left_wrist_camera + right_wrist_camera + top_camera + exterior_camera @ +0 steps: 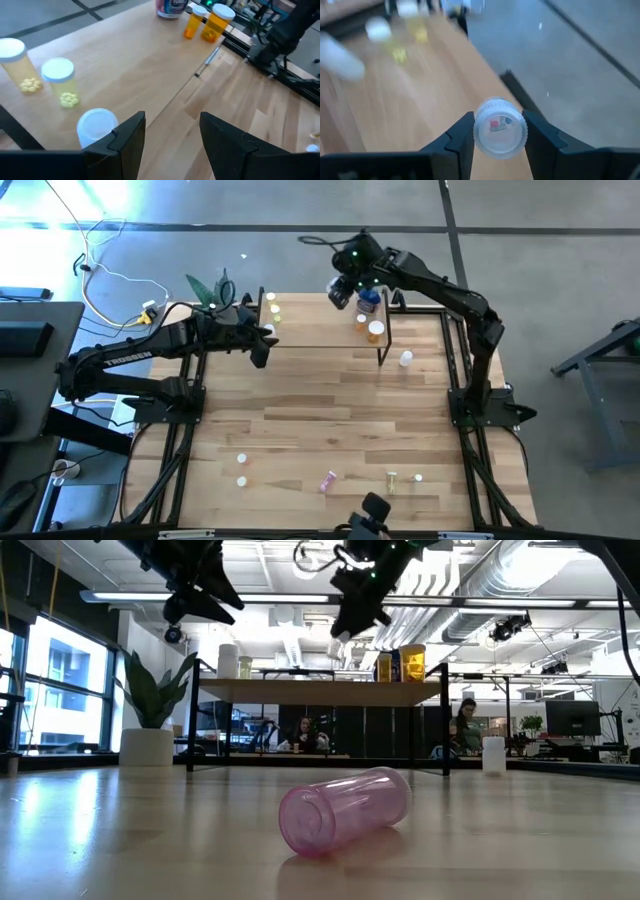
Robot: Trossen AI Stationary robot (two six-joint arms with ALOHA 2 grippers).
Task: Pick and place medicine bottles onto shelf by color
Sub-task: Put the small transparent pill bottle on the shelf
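Wooden tabletop (330, 420): at the shelf's (320, 330) three o'clock end, our right gripper (497, 135) clamps a clear capped bottle (499, 128) near the orange bottles (370, 328). We judge placing underway; next comes lowering upright and releasing. Our left gripper (170, 135) hangs open, empty, at nine o'clock.

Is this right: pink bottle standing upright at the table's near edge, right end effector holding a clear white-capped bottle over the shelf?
Not quite. The pink bottle lies on its side, as the low view shows. The rest holds: the right end effector grips a clear bottle over the shelf.
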